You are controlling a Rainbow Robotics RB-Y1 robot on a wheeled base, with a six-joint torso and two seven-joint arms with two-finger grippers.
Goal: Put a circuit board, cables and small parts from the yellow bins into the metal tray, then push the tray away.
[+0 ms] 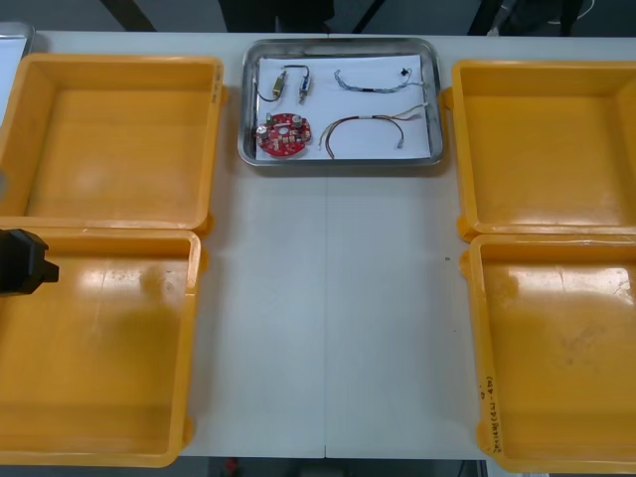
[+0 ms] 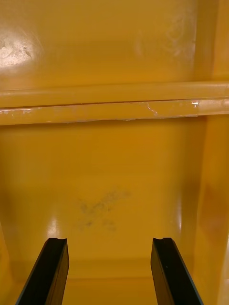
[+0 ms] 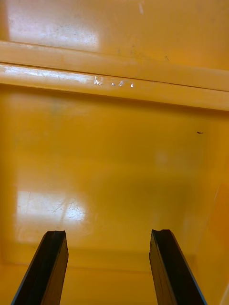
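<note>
The metal tray [image 1: 341, 159] sits at the far middle of the table, white inside. In it lie a round red circuit board [image 1: 283, 135], small metal parts [image 1: 287, 82], a blue and white cable [image 1: 370, 83] and a red and yellow cable [image 1: 370, 124]. My left gripper [image 3: 108, 267] hangs open over the floor of the near left yellow bin [image 3: 114, 162], nothing between its fingers. A black part of the left arm [image 1: 22, 261] pokes in at the left edge of the front view. Open too, my right gripper [image 2: 109, 271] hangs over the near right yellow bin [image 2: 109, 190].
Two yellow bins stand at each side: far left [image 1: 114, 139], near left [image 1: 94, 348], far right [image 1: 545, 144], near right [image 1: 556, 353]. I see nothing in any of them. Bare table [image 1: 328, 318] runs between them, from the tray to the near edge.
</note>
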